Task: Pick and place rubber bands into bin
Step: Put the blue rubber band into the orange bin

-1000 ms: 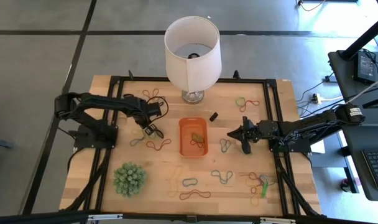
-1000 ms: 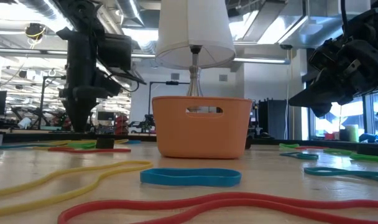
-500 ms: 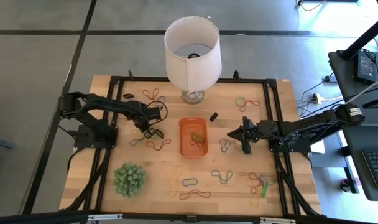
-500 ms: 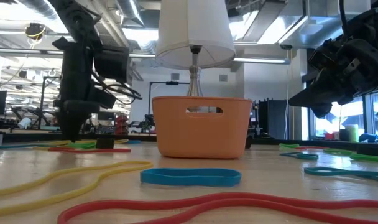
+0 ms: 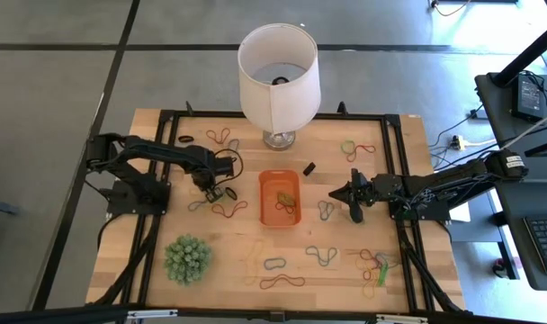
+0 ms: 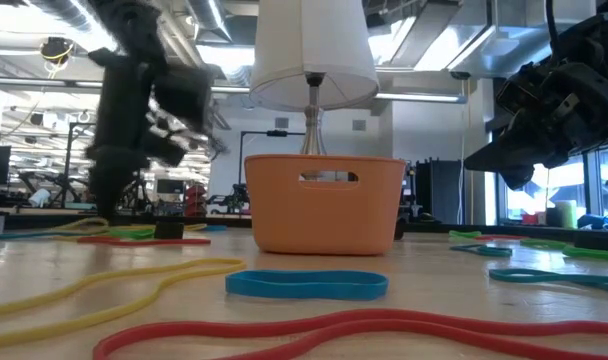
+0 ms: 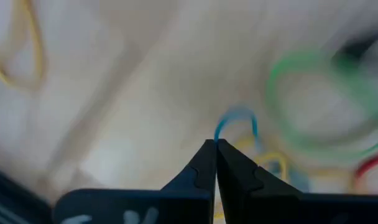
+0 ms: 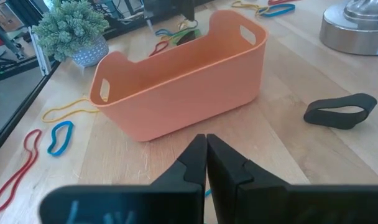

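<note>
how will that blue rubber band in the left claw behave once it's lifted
Probably floppy: the blue rubber band is a thin loop, pinched at one spot by the shut left claw, so it should dangle. Likely very light. It could slip free, since little of it is gripped.

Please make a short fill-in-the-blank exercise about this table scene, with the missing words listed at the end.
1. The left gripper is shut on a thin ____ rubber band.
2. The bin on the table has the colour ____.
3. The white lampshade stands at the far side of the table, and the spiky green plant stands on the side of the ____ arm.
4. The right gripper is shut and holds ____.

Missing words: blue; orange; left; nothing
</note>
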You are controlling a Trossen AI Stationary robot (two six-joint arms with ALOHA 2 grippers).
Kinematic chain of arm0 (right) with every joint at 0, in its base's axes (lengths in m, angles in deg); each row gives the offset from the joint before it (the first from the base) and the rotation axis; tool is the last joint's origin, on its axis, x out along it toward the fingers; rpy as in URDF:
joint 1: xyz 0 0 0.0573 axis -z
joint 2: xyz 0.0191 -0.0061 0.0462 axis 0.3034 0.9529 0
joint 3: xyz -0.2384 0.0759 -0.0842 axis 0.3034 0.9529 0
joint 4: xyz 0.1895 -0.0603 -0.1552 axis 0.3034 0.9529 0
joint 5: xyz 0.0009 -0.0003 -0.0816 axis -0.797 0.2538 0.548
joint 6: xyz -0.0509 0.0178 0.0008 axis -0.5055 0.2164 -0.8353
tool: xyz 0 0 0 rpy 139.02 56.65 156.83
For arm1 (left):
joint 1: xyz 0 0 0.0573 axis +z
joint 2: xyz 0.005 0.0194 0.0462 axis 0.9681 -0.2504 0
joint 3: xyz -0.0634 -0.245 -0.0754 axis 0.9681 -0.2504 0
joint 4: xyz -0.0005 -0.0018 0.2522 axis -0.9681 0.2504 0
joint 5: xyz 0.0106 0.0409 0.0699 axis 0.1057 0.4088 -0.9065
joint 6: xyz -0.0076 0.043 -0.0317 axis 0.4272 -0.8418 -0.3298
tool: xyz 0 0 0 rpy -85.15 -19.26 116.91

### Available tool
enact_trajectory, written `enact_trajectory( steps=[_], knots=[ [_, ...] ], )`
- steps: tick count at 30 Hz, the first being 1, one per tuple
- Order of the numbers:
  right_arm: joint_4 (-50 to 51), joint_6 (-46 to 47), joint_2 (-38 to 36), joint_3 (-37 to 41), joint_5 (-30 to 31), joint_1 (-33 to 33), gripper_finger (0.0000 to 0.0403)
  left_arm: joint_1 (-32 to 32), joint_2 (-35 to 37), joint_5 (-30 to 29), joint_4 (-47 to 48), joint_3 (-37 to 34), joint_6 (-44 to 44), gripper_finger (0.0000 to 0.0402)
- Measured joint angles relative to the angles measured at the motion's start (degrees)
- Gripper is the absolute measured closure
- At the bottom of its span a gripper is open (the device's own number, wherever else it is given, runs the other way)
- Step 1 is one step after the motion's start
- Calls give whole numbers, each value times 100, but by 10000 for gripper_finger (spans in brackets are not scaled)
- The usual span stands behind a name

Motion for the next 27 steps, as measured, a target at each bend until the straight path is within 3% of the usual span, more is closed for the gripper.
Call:
enact_trajectory(
  steps=[14,27],
  knots=[
    [42,2,0,0,0,0,386,-557,1006,-546,914,883,438,399],
    [42,2,0,0,0,-1,386,-966,2097,-1241,1154,1423,668,399]
  ],
)
